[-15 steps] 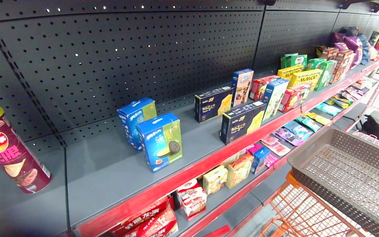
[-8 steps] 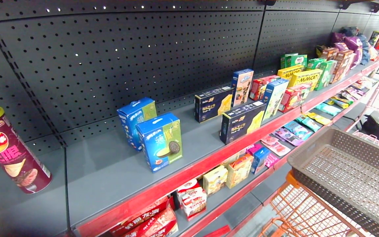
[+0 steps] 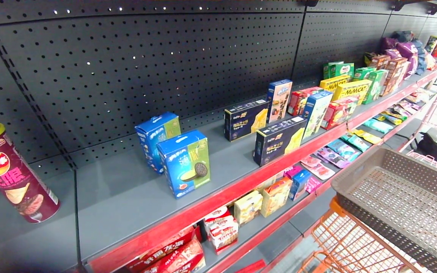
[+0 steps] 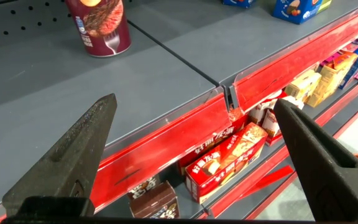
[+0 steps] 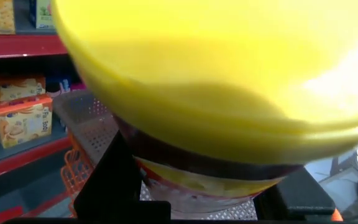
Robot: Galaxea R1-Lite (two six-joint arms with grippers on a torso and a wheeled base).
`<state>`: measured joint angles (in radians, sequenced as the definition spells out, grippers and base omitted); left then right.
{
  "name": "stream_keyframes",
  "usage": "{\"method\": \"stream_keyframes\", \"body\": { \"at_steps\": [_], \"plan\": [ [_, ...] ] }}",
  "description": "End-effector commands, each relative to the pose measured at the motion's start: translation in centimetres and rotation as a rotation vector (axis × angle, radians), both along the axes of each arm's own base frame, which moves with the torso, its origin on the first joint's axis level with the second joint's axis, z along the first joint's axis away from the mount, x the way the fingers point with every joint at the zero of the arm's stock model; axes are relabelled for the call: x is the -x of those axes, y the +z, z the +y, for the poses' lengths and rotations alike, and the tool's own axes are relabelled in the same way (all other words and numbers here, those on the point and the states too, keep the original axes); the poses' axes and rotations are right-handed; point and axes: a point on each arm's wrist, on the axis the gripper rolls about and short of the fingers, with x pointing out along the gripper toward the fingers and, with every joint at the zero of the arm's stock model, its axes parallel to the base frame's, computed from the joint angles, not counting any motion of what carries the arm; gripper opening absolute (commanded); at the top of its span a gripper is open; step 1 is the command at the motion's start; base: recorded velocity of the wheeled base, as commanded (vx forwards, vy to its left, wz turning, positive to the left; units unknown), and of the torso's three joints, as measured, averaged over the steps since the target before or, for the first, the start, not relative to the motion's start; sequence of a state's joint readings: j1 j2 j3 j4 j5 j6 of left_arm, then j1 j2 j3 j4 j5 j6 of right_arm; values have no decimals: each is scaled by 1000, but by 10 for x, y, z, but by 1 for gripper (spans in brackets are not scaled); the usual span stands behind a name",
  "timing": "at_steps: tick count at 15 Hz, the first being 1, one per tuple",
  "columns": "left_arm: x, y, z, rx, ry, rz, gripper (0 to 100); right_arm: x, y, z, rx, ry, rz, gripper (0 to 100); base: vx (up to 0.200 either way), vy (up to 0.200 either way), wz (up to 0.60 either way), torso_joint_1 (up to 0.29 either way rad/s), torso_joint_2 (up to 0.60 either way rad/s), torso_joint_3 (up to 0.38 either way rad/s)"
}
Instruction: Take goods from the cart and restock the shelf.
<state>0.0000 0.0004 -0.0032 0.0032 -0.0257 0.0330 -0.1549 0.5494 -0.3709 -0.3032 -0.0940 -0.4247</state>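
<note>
2 chip cans [image 3: 13, 174], 2 blue cookie bxs [image 3: 183, 163], 2 navy bxs [image 3: 279, 139], 2 yel bxs [image 3: 353, 90], 1 grey basket [image 3: 400, 197]

Large pink characters ran across the maroon chip canister [image 3: 13, 174]. Dark capitals crossed the yellow boxes [image 3: 353, 90], and white characters marked the red boxes [image 4: 225, 158].

Yellow-lidded maroon chip can [image 5: 216, 106], red-edged grey shelf [image 3: 127, 197]

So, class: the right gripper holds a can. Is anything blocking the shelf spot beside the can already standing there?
Nothing visible does: for the held can, only open shelf lies between the standing can and the blue boxes.
</note>
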Motion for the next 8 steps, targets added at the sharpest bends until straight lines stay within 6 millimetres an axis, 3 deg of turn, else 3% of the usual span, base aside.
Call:
{"method": "stream_keyframes", "body": {
  "at_steps": [1,8],
  "plan": [
    [0,0,0,1,0,0,100,2,0,1,3,9,-8,0,0,0,0,0,0,0],
    [0,0,0,1,0,1,100,2,1,1,4,32,-13,0,0,0,600,4,4,2]
  ]
}}
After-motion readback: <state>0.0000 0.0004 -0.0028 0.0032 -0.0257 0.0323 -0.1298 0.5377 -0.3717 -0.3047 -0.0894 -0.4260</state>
